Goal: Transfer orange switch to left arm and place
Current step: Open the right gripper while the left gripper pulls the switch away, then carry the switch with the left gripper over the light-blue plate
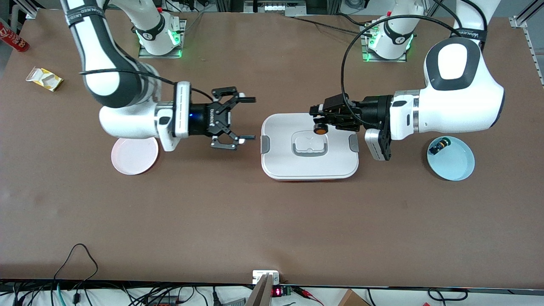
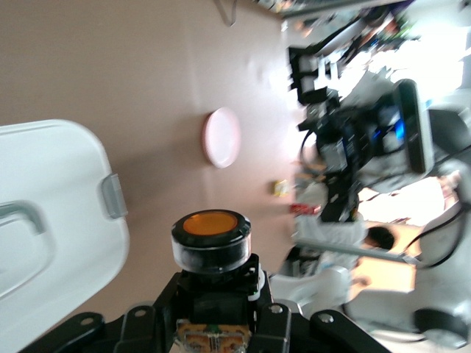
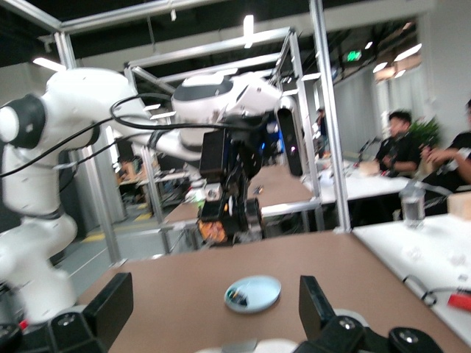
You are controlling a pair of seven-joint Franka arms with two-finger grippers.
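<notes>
The orange switch (image 1: 320, 130), a small black button with an orange cap, is held in the air over the white box (image 1: 289, 163), above the edge of the lid farthest from the front camera. My left gripper (image 1: 318, 120) is shut on it. In the left wrist view the orange switch (image 2: 211, 239) sticks out of the left gripper (image 2: 213, 294), with the box (image 2: 44, 220) beside it. My right gripper (image 1: 250, 119) hangs open beside the box, toward the right arm's end, facing the switch. In the right wrist view the right gripper (image 3: 213, 305) is open and empty, and the orange switch (image 3: 215, 229) shows ahead.
A light-blue plate (image 1: 457, 163) at the left arm's end holds a small black switch with blue and green parts (image 1: 438, 146). A pink plate (image 1: 134, 157) lies under the right arm. A yellow packet (image 1: 44, 79) and a red can (image 1: 12, 38) sit at the right arm's end.
</notes>
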